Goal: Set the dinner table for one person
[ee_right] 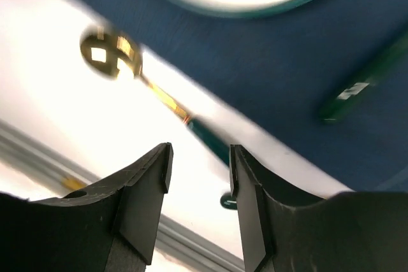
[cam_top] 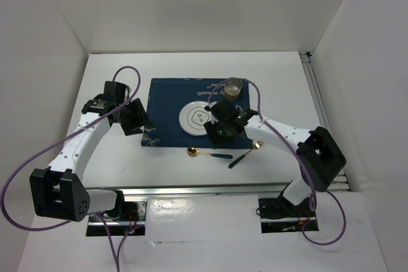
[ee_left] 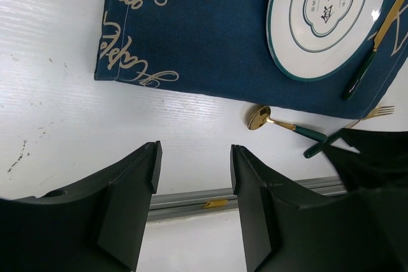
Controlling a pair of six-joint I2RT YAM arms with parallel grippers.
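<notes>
Plainly, the dinner table (ee_left: pixel 51 113) is flat, white, faintly scuffed.

I see a navy placemat (cam_top: pixel 167 114) with cream script along its left edge. A white plate (cam_top: pixel 194 119) with a green rim sits on it, near the centre. A brownish cup (cam_top: pixel 233 87) stands upright at the mat's far right corner. In the left wrist view a gold knife (ee_left: pixel 375 42) with a green handle lies just beside the plate. Just off the mat's near edge lie a gold spoon (cam_top: pixel 209 153) and a tilted fork (cam_top: pixel 245 155), their dark handle ends close together.
</notes>
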